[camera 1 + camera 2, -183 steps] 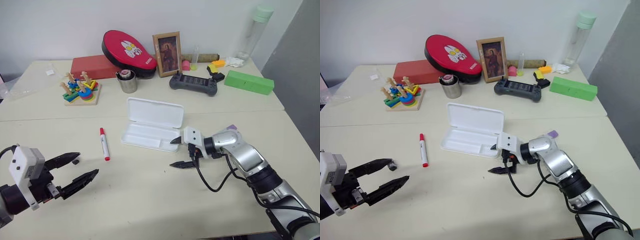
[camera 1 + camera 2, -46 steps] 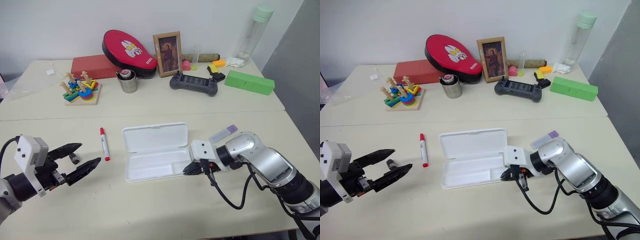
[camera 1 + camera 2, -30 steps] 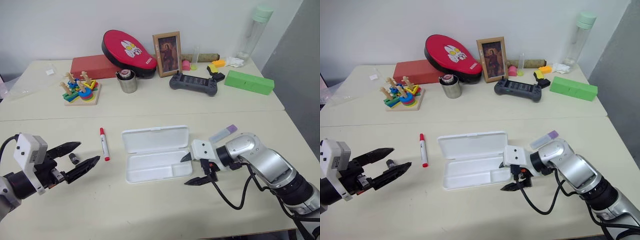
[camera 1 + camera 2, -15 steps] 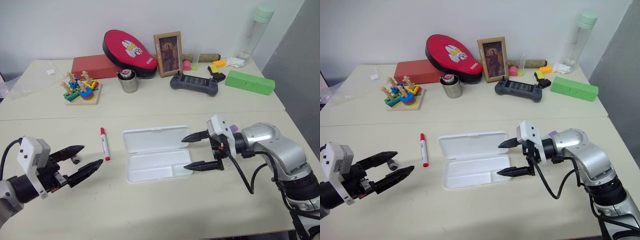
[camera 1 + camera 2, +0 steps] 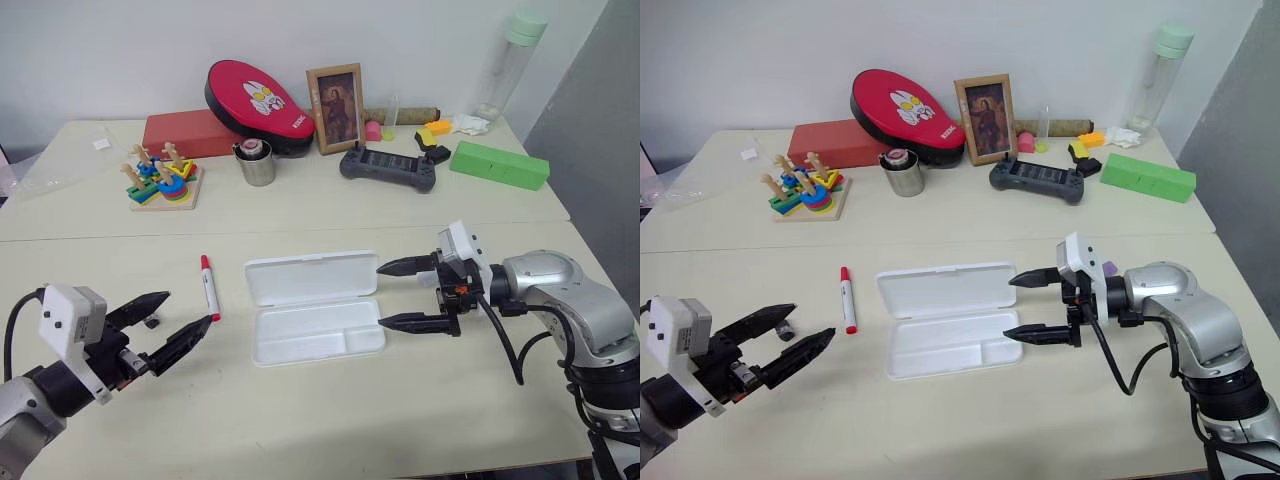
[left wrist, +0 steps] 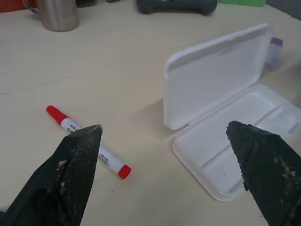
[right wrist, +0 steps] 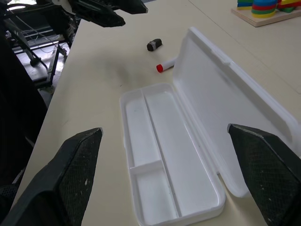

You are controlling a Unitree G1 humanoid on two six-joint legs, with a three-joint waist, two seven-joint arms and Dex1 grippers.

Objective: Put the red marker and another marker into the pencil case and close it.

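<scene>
The pencil case lies open mid-table, its divided tray empty and its lid tilted back. The red marker lies on the table left of it. Another marker, with a purple cap, lies past the case's right end, mostly hidden behind my right hand. My right gripper hovers open at the case's right end, pointing left, holding nothing. My left gripper is open and empty, low at the near left, just short of the red marker.
A small black cap-like piece lies beside my left fingers. Along the back stand a wooden stacking toy, a metal cup, a red pouch, a picture frame, a game controller and a green box.
My right gripper rose from the table at the case's near right corner and swung round, so it points left over the case's end. The left gripper kept roughly still; the case moved nearer the table's front.
</scene>
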